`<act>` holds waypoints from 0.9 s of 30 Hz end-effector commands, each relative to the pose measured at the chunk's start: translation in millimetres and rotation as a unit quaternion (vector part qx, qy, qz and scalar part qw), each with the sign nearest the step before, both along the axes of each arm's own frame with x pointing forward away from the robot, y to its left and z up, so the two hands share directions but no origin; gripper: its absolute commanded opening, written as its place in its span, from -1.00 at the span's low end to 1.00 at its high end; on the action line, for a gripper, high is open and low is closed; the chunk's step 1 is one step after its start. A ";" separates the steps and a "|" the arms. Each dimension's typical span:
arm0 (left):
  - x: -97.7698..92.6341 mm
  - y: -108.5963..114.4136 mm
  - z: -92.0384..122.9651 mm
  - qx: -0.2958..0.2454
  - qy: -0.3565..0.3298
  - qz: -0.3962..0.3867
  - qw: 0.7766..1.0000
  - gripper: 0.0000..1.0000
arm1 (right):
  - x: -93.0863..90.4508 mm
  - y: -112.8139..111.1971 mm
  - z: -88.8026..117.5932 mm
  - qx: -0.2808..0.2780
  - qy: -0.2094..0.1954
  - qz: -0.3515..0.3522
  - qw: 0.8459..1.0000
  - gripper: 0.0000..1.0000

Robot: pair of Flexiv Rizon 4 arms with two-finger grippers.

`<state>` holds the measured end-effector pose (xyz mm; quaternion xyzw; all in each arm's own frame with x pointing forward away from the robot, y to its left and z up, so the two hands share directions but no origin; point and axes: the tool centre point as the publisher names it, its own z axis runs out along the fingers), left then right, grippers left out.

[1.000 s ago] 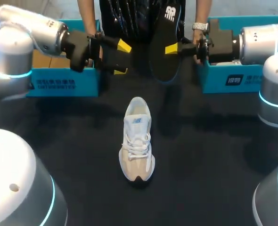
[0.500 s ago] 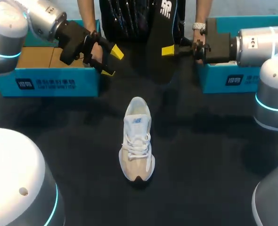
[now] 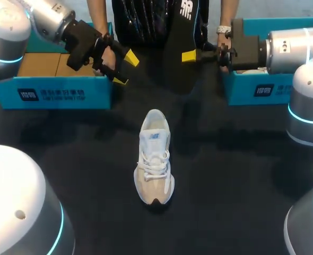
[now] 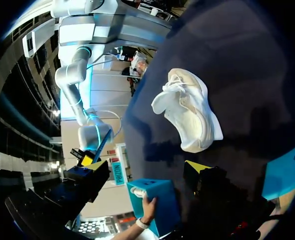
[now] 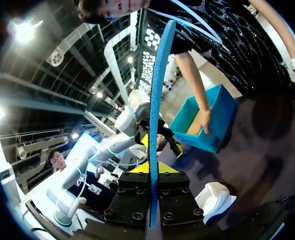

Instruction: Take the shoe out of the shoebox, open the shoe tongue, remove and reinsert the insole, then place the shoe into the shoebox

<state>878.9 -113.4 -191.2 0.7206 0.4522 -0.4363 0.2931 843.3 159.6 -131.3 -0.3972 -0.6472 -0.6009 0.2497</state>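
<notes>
A white and beige shoe [image 3: 155, 156] lies on the black table's middle, toe toward me; it shows past my left fingertip [image 4: 197, 166] as the shoe [image 4: 190, 112]. Its black insole [image 3: 182, 48], blue-edged, is held upright in the air behind the shoe, with my right gripper [image 3: 191, 56] shut on its edge. In the right wrist view the insole [image 5: 157, 95] stands edge-on between the right gripper's [image 5: 153, 172] fingers. My left gripper [image 3: 123, 68] hangs open and empty by the left shoebox [image 3: 55, 90], left of the insole.
A second blue shoebox [image 3: 262, 87] stands at the back right, under my right arm. A person behind the table rests one hand [image 3: 107, 53] on the left box and the other hand [image 3: 224, 36] on the right box.
My left arm has drawn back to the left, away from the insole. My right gripper has lifted the insole a little higher.
</notes>
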 end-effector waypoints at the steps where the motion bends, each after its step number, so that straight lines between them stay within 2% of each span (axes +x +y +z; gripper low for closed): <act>1: -0.4 0.8 0.7 0.002 -0.001 0.000 1.000 1.00 | 0.7 2.2 -0.9 0.000 0.000 -0.001 1.000 -1.00; 23: -0.4 0.8 0.7 0.002 -0.001 0.000 1.000 1.00 | 0.7 2.2 -0.9 0.000 0.000 -0.001 1.000 -1.00; 27: 1.9 5.3 -1.0 0.013 0.003 0.006 1.000 1.00 | 8.2 4.4 -2.0 -0.016 -0.038 0.001 0.999 -1.00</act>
